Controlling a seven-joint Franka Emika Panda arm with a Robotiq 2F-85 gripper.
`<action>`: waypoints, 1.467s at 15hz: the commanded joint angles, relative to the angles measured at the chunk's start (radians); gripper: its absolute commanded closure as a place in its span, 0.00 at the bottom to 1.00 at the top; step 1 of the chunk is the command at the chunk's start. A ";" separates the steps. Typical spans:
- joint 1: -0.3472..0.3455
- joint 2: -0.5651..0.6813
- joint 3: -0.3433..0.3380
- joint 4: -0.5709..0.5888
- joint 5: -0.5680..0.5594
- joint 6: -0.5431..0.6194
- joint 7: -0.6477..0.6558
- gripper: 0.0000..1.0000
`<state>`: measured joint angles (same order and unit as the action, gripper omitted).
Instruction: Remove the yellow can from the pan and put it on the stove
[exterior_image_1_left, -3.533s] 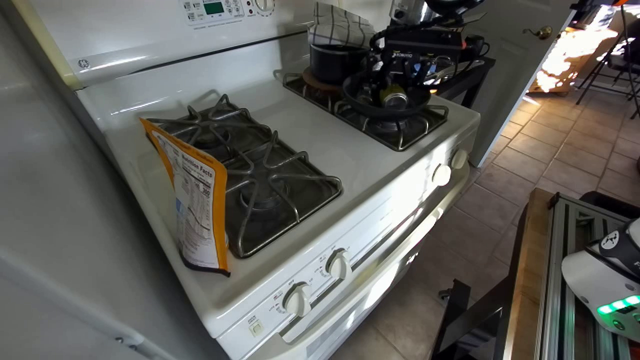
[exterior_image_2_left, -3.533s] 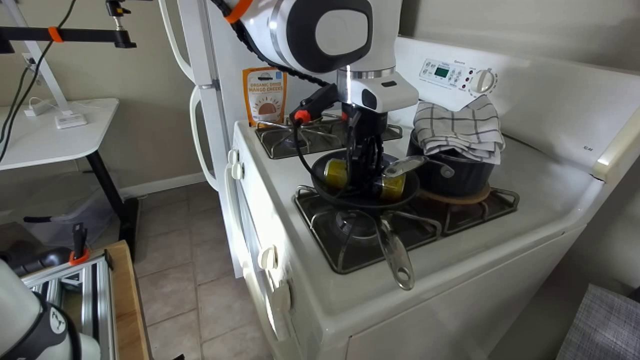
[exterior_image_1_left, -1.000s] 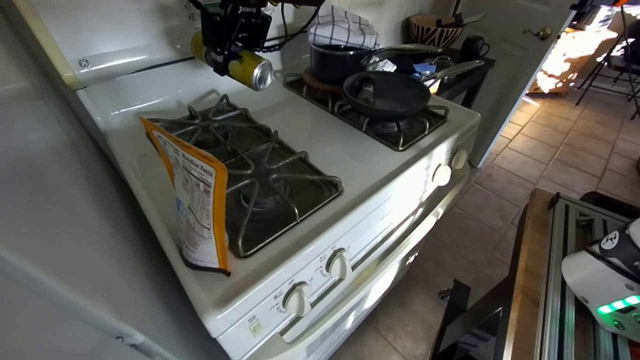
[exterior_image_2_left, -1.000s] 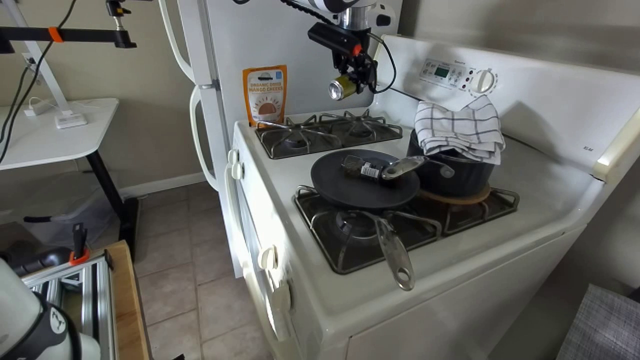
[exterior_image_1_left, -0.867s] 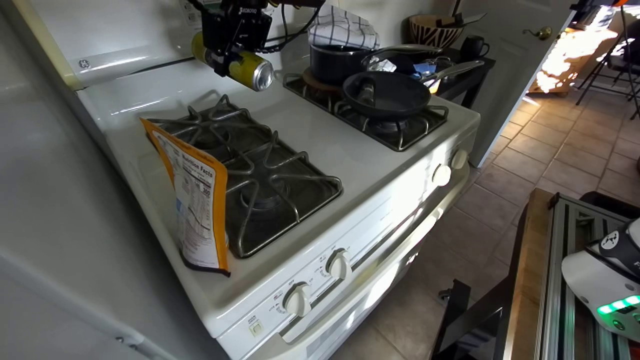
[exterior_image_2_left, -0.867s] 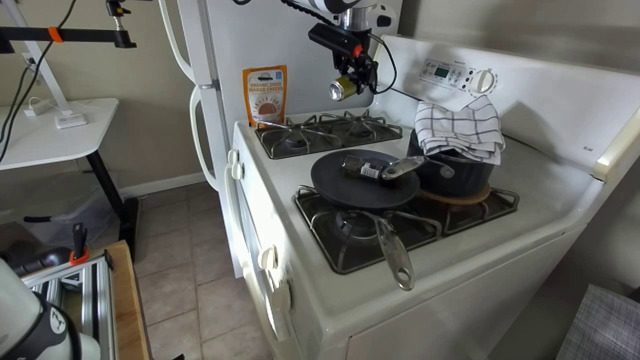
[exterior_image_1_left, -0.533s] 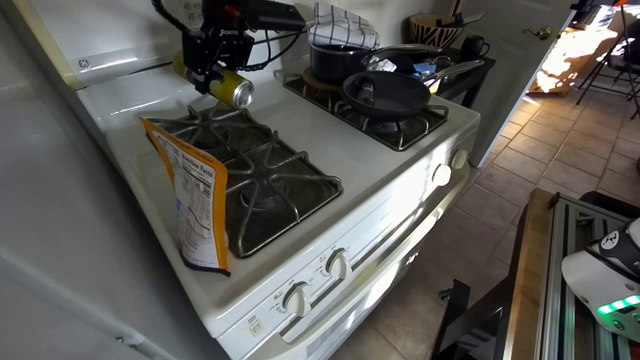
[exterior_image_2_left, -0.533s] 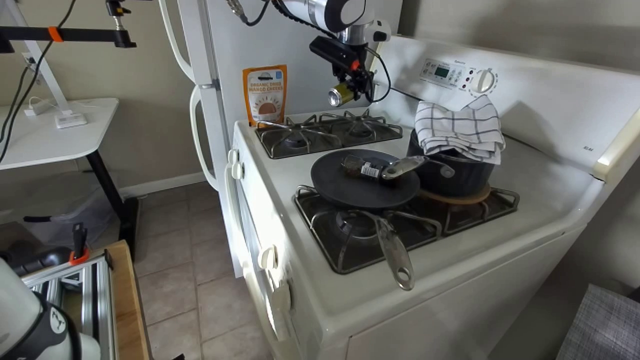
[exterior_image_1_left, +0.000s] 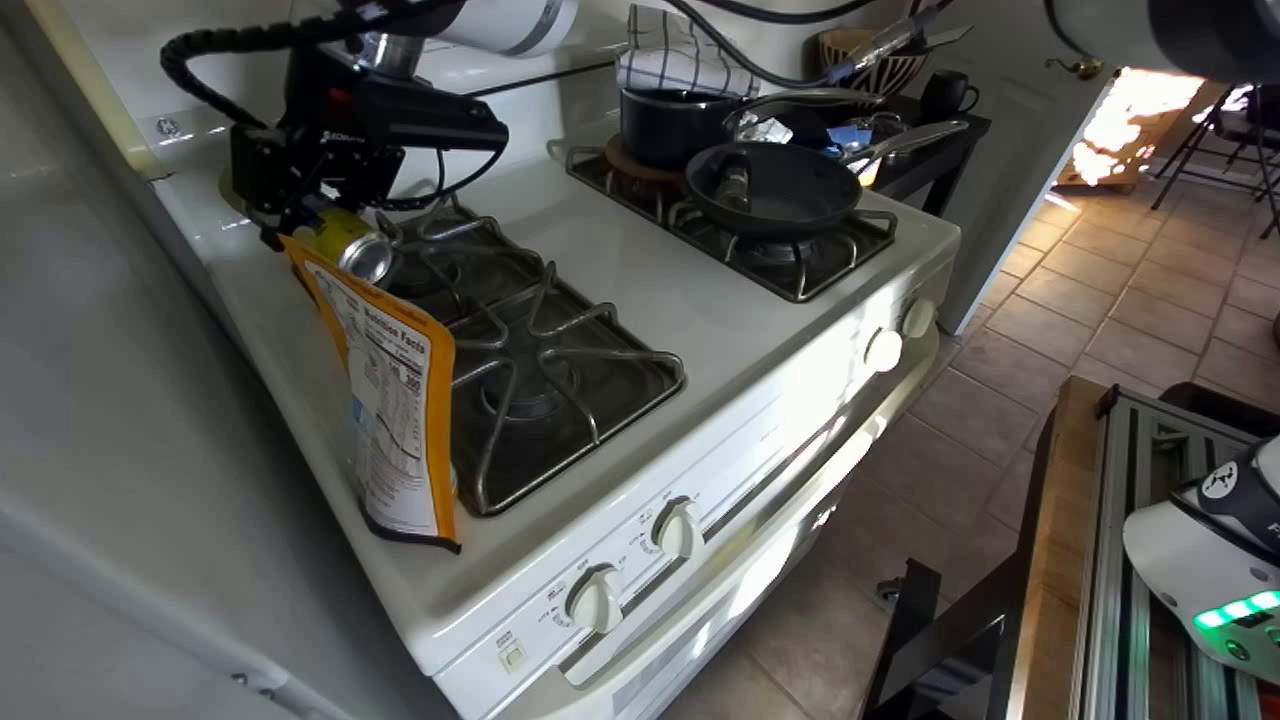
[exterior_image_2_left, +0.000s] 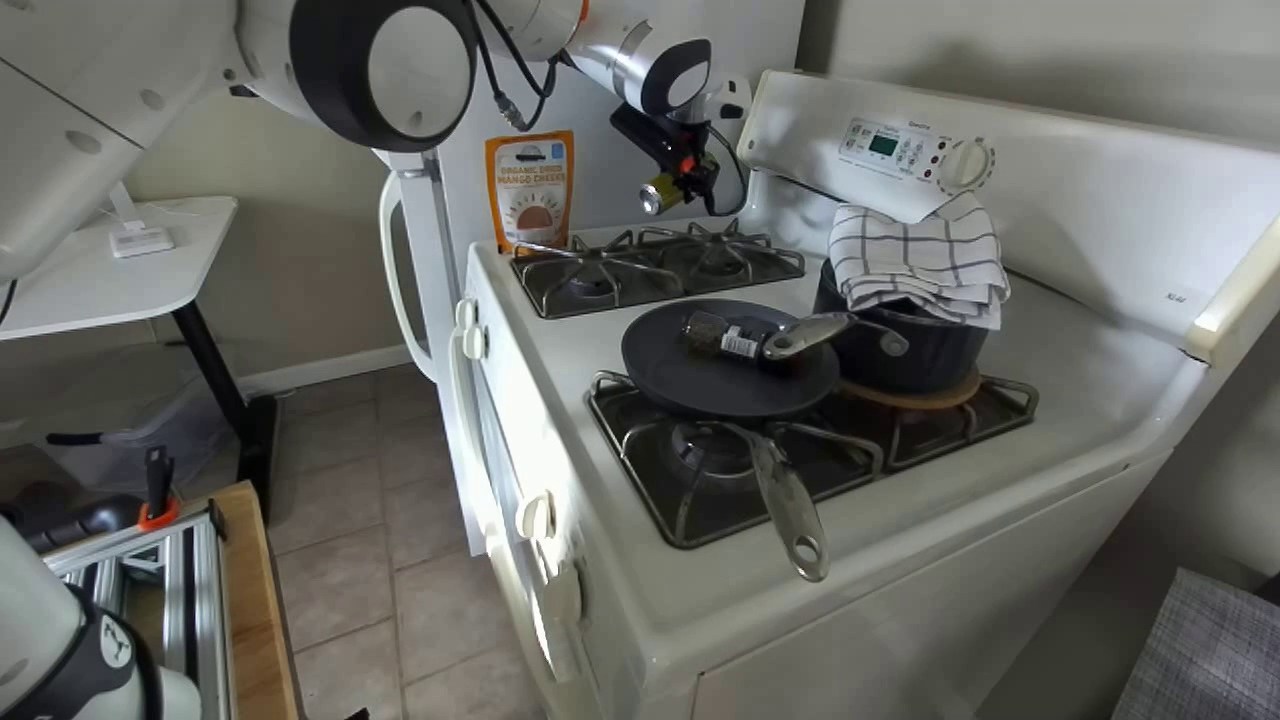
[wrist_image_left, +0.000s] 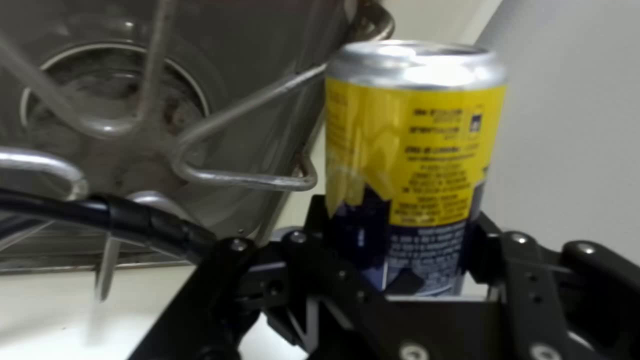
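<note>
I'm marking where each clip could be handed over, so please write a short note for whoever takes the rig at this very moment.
Gripper: closed on the yellow can, held roughly on its side.
Things: the can is in the air above the stove, at the end by the mango packet. The pan sits at the stove's other end with a small jar in it.
Done: can out of the pan.
Left: lower it onto the stove, open, back away. The packet stands close, so I'd probably come down slowly there.
</note>
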<state>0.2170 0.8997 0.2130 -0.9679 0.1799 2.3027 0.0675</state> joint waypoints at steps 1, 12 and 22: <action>0.013 0.123 0.043 0.200 0.041 -0.069 -0.027 0.65; 0.042 0.081 0.006 0.098 0.017 -0.021 0.289 0.65; 0.090 0.081 -0.045 0.049 -0.031 -0.020 0.457 0.65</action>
<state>0.2917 0.9980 0.1984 -0.8916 0.1732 2.2714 0.4882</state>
